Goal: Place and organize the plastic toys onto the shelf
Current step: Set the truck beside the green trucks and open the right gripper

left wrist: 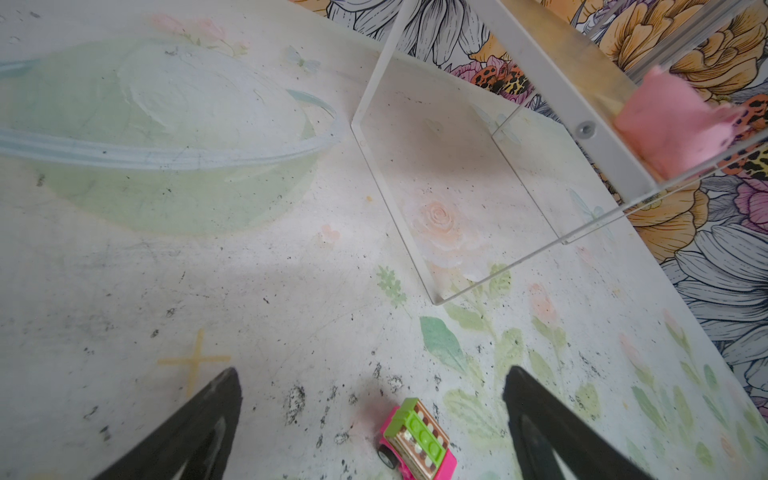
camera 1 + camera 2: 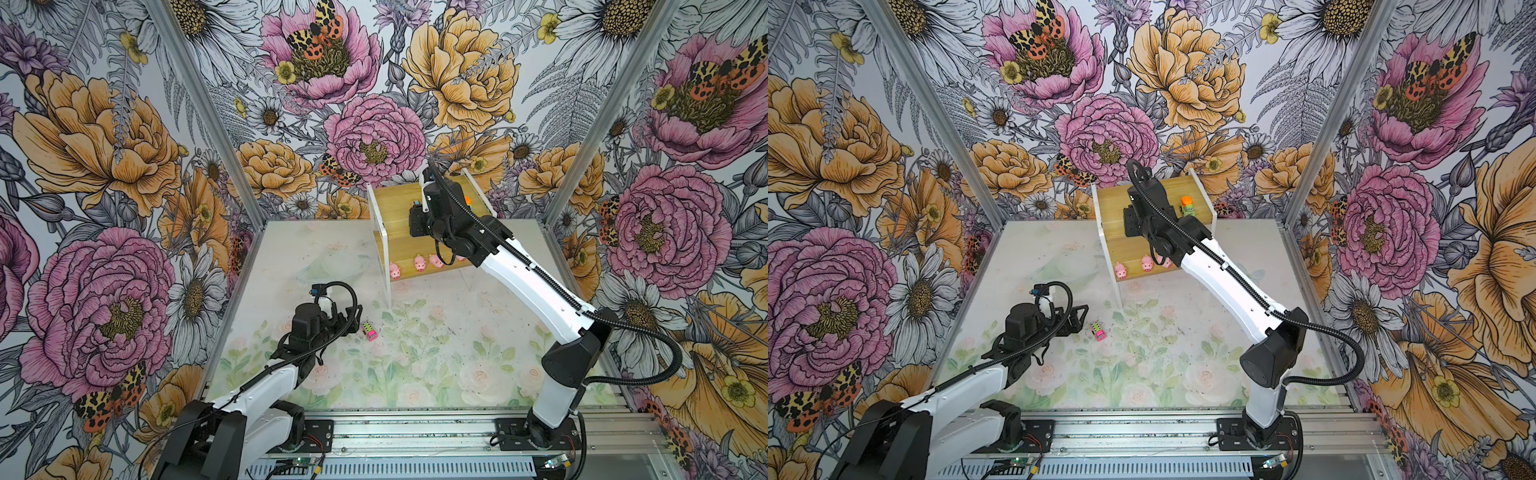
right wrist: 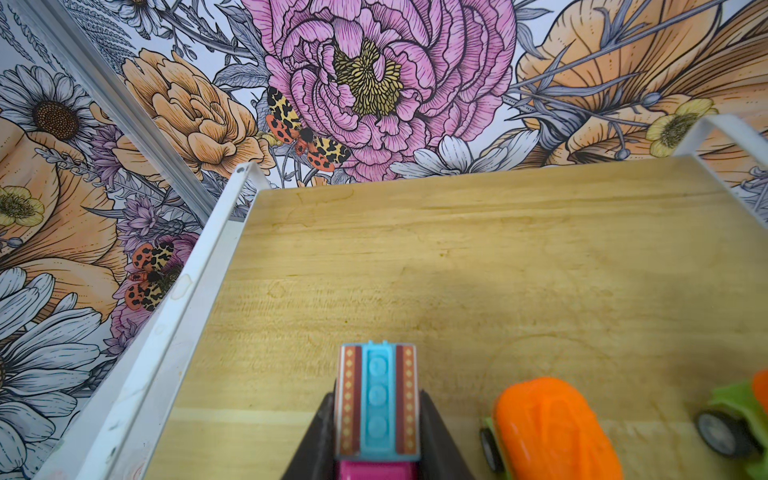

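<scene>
Over the upper board of the shelf (image 3: 457, 249), the right arm (image 2: 532, 282) stretches forward with its wrist bent down; the right gripper (image 3: 376, 409) pinches a pink car with a blue striped top (image 3: 377, 374) beside an orange-topped car (image 3: 548, 428). Folded low, the left arm (image 2: 270, 382) holds the left gripper (image 1: 372, 374) spread near a second pink car (image 1: 417, 440) on the table (image 1: 249, 291).

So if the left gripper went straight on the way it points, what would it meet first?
Likely the table top, beyond the green-topped pink car; how far off is unclear.
</scene>
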`<state>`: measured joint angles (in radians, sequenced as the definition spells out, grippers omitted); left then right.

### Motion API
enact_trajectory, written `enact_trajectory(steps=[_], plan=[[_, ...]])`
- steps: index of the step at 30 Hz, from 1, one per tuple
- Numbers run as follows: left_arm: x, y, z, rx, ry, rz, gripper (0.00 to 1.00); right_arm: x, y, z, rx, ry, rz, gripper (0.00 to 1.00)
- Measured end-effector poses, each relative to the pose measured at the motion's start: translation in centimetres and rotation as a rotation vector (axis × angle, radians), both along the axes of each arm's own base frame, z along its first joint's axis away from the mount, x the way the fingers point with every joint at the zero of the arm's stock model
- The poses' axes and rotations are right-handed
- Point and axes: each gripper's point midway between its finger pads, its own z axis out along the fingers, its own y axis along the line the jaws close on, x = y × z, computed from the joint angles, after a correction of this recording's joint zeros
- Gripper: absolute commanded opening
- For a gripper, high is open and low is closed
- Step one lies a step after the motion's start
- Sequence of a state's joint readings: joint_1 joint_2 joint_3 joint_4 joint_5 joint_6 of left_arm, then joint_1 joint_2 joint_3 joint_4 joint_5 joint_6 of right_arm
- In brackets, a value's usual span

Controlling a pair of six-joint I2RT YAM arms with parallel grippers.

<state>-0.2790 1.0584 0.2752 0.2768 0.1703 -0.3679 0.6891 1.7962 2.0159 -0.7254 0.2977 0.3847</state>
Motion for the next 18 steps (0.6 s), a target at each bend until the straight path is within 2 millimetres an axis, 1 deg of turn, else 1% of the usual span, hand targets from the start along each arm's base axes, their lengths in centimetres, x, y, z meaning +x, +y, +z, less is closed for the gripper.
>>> enact_trajectory(steps=[4,7,10,14,18], plan=[[0.0,0.0,-0.14,0.002,0.004,0.0,0.99,0.11,0.1,-0.28,0.003,0.007,0.009,0.31],[0.0,0.0,-0.17,0.002,0.005,0.0,0.99,0.14,0.1,-0.41,0.0,0.01,0.016,0.41],[0.0,0.0,-0.31,0.003,0.009,0.0,0.99,0.02,0.29,-1.03,-0.011,0.022,0.032,0.52],[0.0,0.0,-0.33,0.003,0.01,0.0,0.99,-0.07,0.36,-0.98,-0.011,0.015,0.042,0.59],[0.0,0.0,-0.38,0.004,0.012,0.0,0.99,-0.68,0.13,-0.99,-0.017,0.017,0.058,0.63]])
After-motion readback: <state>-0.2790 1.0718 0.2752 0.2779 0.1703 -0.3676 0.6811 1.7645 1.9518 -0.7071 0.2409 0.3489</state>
